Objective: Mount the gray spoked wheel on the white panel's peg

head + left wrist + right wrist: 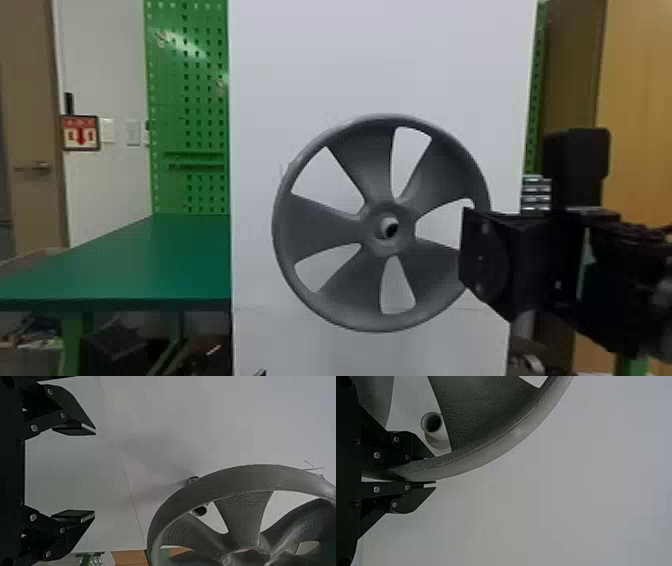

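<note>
Clasping the upright wheel (pixel 325 225) is the right pincer (pixel 467 250) (the left pincer (pixel 260 373) gapes).

From here, R gripper (pixel 487 257) hides part of the gray spoked wheel's (pixel 325 220) rim, ctr rt of the head view; its arm (pixel 630 280) runs off the rt edge. White panel (pixel 300 60) is cut off top & btm. Rt wrist view: spoke covers pt of peg (pixel 440 435), upper L. Wheel's cut off lower rt in L wrist view. Clutter (pixel 117 340), lower L in head view, too blurry to ID.
</note>
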Robot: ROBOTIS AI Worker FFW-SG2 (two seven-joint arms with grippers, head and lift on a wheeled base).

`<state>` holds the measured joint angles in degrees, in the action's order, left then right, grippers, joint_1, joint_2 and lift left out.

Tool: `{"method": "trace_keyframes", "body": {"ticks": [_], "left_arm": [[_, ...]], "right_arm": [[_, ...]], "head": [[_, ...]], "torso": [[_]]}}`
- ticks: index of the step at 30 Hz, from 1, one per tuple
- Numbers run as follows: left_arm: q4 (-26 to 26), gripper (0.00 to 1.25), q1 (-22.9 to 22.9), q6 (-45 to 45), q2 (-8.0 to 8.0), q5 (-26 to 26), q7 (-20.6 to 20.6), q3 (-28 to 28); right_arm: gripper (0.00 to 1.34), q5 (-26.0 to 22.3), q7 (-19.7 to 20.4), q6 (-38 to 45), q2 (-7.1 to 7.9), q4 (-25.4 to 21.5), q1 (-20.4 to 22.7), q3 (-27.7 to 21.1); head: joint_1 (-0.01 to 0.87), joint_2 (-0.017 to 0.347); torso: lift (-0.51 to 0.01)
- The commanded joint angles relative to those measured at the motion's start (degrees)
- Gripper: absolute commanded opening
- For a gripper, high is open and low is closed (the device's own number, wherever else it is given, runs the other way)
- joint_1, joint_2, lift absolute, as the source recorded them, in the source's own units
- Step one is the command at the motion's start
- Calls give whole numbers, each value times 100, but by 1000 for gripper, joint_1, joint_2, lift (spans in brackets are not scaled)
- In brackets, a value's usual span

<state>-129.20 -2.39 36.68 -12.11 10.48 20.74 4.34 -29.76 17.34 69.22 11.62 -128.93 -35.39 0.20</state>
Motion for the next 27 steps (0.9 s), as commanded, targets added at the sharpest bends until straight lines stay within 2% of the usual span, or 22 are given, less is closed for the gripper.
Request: {"method": "trace_keyframes", "body": {"ticks": [1, 27], "left_arm": [[9, 742, -7, -3, -11, 7, 0, 5], [9, 742, -7, -3, -11, 16, 0, 5]], "right_arm": [[199, -74, 59, -40, -28, 35, -30, 59], [199, -12, 191, -75, 16, 88, 32, 68]], "head": [[123, -8], [123, -8]], "torso": [[-407], [-407]]}}
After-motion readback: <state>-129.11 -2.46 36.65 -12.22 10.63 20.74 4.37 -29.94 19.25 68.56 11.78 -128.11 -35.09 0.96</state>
